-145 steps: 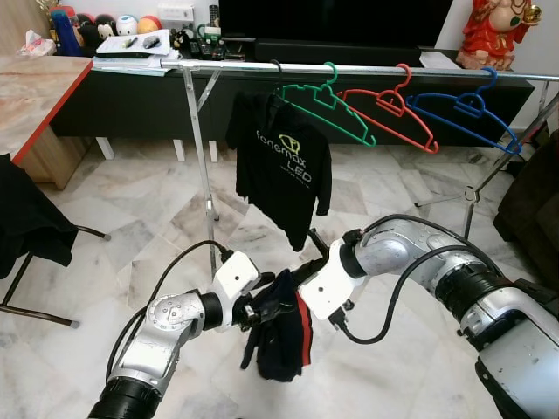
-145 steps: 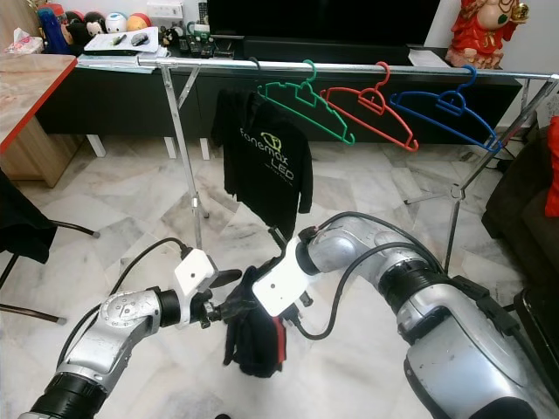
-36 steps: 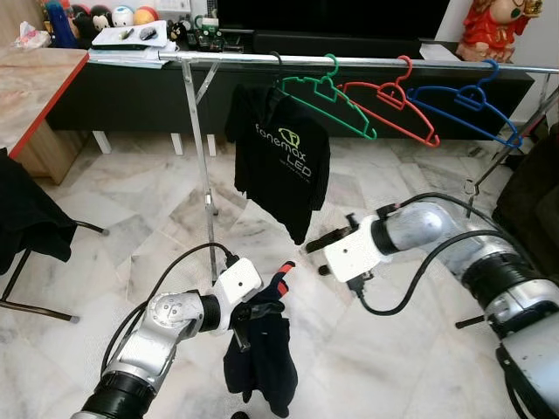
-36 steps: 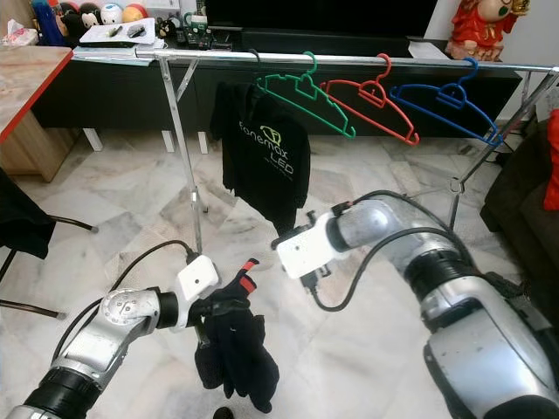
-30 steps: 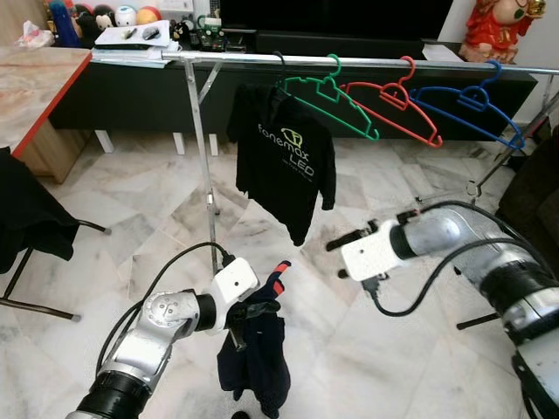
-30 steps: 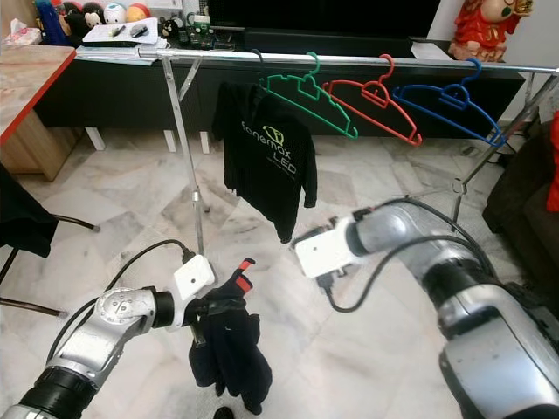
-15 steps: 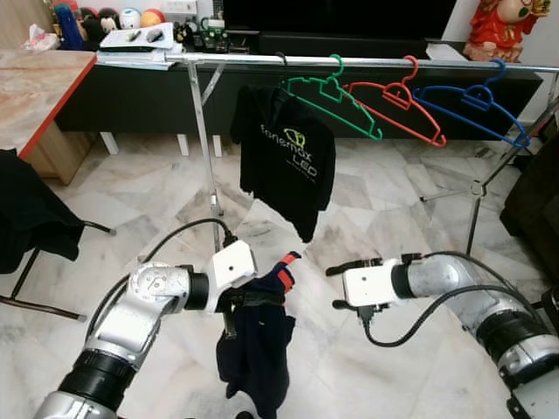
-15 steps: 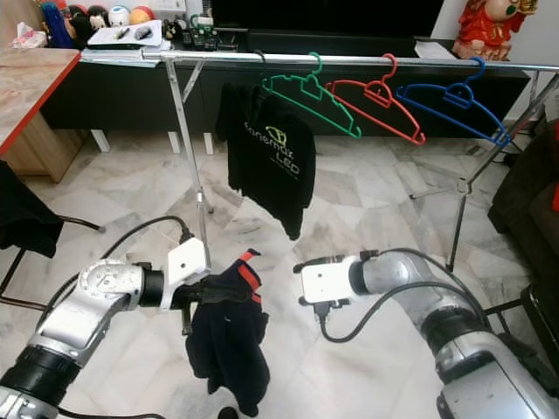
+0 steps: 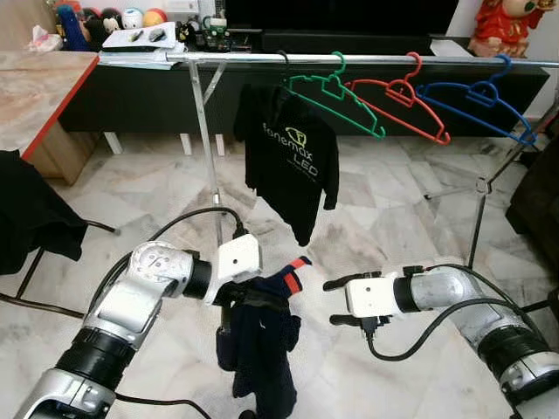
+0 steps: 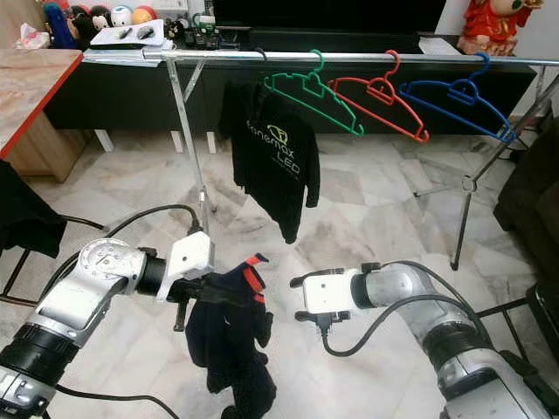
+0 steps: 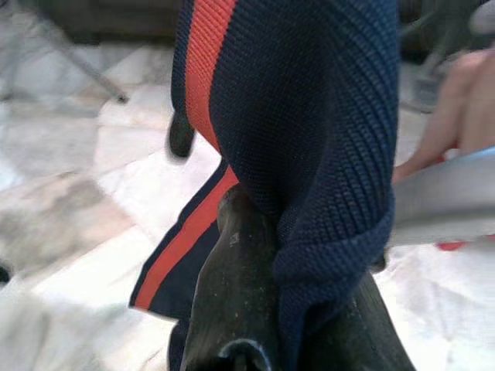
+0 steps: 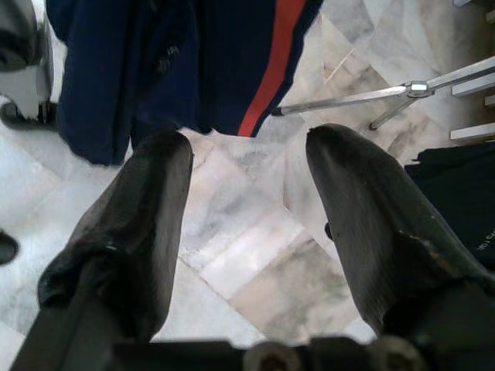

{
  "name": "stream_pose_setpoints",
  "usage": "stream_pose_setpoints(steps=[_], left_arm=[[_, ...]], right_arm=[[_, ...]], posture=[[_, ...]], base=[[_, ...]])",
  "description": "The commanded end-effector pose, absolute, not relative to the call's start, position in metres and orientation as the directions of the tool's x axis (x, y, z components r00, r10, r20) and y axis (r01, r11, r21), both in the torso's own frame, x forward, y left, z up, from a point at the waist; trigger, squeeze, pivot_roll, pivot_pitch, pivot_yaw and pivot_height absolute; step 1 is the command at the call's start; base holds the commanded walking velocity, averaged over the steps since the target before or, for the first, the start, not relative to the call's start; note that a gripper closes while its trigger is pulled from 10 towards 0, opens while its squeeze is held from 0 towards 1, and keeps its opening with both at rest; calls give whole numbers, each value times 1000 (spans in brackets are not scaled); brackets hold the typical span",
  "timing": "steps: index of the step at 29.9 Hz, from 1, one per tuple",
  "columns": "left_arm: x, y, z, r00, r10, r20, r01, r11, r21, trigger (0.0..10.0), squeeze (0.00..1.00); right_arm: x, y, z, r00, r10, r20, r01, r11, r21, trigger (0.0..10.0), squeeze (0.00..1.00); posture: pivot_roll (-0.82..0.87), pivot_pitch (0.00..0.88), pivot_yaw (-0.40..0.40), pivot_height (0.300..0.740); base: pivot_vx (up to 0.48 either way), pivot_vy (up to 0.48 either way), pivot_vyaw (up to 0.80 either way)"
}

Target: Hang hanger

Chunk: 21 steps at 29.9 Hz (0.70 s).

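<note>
A navy garment with a red stripe (image 9: 262, 345) hangs in a bunch from my left gripper (image 9: 249, 299), which is shut on its top, low in front of the rack. In the left wrist view the knit fabric (image 11: 309, 116) drapes over one black finger (image 11: 232, 309). My right gripper (image 9: 337, 302) stands open a little to the garment's right, apart from it; its fingers (image 12: 131, 224) point at the cloth. On the metal rail (image 9: 367, 59) hang a black printed shirt (image 9: 293, 166) and bare green (image 9: 336, 92), red (image 9: 402, 92) and blue (image 9: 476, 94) hangers.
The rack's upright pole (image 9: 207, 148) stands just behind my left arm, its slanted right leg (image 9: 493, 170) at the far right. A chair draped in black cloth (image 9: 26, 214) and a wooden table (image 9: 44, 78) are on the left. A dark TV console (image 9: 131, 96) is behind.
My right gripper has let go of the garment, drawn back to the right and dropped lower. My left gripper keeps the garment and has lifted it slightly.
</note>
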State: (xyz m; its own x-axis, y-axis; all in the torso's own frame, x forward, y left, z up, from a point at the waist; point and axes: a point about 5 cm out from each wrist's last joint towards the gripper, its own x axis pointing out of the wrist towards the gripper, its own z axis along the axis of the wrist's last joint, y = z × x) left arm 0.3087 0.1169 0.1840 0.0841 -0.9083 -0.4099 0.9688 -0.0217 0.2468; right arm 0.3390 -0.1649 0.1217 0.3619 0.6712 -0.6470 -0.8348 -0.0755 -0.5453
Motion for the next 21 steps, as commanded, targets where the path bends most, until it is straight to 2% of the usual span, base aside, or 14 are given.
stream_pose_setpoints(steps=[1,10,21], left_arm=[[303,109,199,18,-916,-402,954,-105,282,10000,0],[294,103,208,-58,-906,-420,940,-191,282,10000,0],[294,98,212,-57,-912,-405,939,-187,289,10000,0]], right_arm=[[336,-171,115,357,648,-672,-841,-90,-533,10000,0],[337,-162,117,375,689,-620,-821,-64,-567,10000,0],[334,-155,113,362,733,-576,-833,-23,-553,10000,0]], posture=[[30,173,12,740],[39,175,13,740],[40,173,14,740]], base=[[0,0,0],[0,0,0],[0,0,0]])
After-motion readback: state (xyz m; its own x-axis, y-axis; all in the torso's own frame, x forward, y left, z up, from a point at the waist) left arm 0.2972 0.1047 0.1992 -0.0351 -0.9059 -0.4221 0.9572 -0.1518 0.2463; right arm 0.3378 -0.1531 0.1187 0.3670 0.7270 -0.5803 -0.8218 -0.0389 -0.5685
